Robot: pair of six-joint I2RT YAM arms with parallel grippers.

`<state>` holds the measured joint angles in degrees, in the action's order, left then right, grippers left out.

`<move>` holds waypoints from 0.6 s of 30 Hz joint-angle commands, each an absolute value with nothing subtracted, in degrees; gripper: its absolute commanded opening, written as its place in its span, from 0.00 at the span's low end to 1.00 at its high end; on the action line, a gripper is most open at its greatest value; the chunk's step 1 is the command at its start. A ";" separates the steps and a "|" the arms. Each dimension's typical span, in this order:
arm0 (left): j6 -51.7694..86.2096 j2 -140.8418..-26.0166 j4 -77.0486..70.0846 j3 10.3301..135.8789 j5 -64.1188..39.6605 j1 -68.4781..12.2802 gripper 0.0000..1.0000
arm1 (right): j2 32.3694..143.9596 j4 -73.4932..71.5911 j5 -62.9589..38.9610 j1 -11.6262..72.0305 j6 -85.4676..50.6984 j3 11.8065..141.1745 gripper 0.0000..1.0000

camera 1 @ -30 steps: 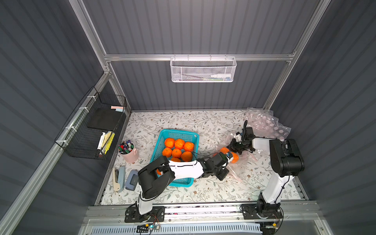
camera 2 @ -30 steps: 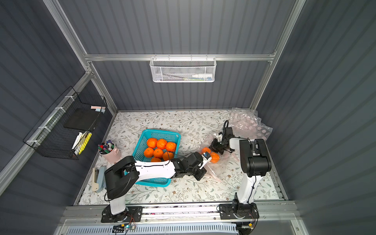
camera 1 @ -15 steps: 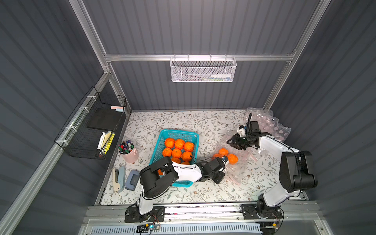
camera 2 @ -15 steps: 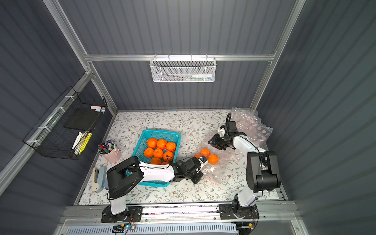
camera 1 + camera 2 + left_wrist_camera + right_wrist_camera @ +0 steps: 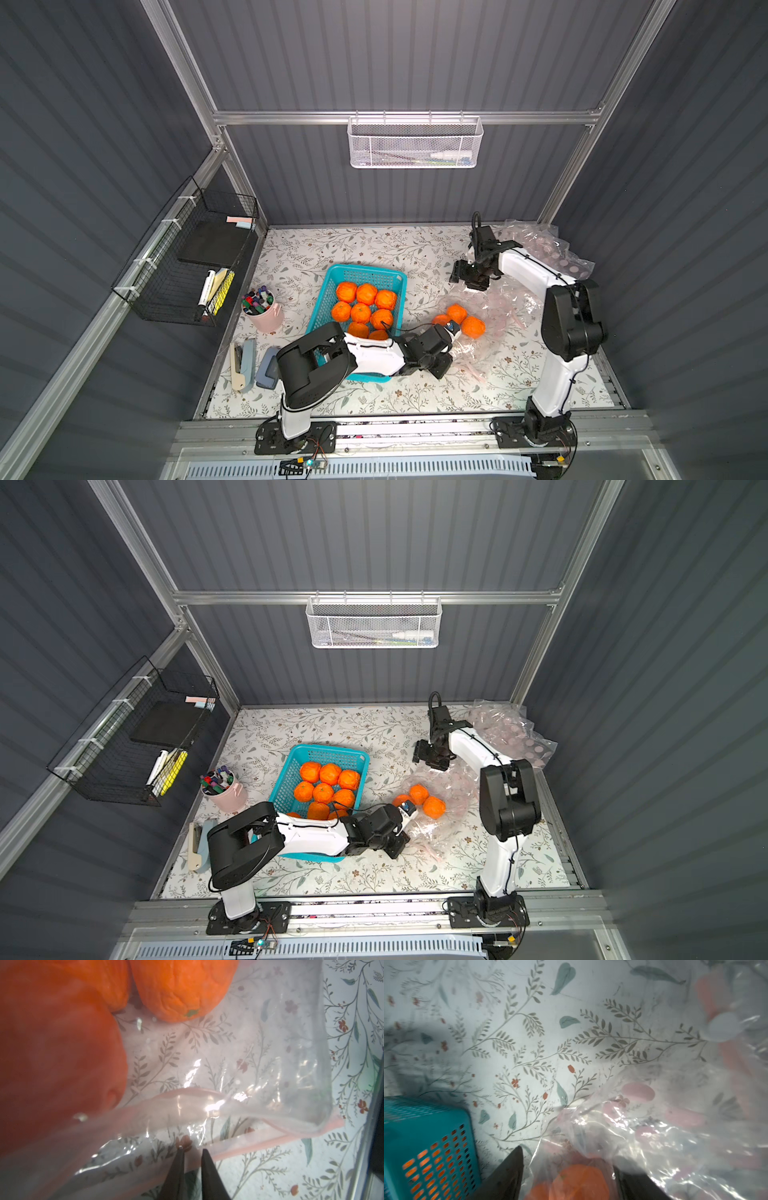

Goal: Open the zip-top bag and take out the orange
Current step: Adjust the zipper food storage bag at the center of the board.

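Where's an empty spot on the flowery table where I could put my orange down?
Bare mat lies behind the teal basket up to the back wall, and along the front edge before the zip-top bag. Crowded: between basket and bag, and around the pink cup.

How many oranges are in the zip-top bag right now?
3, all inside the zip-top bag: nearest orange beside the left tool, middle orange behind it, outer orange farthest right. The left arm could hide more.

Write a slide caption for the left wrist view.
Left hand, fingers slightly apart, at the pink-edged mouth of the zip-top bag, oranges inside, on a floral mat.
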<state>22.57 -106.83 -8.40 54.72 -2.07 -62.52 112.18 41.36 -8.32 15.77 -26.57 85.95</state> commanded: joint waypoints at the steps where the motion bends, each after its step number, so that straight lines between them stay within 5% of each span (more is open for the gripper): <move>1: 23.25 -107.68 -3.86 52.66 -1.05 -62.22 0.20 | 114.71 48.33 1.59 17.82 -29.12 87.93 0.67; 9: 23.20 -108.36 -3.87 53.22 -1.32 -62.14 0.20 | 120.30 48.62 2.71 18.35 -29.64 89.61 0.55; 15: 23.44 -107.69 -4.02 52.57 -1.02 -62.16 0.20 | 122.82 44.95 2.42 18.54 -29.96 88.99 0.35; 18: 23.45 -107.42 -3.96 52.61 -0.71 -62.16 0.22 | 122.07 42.84 1.82 18.55 -29.33 87.64 0.12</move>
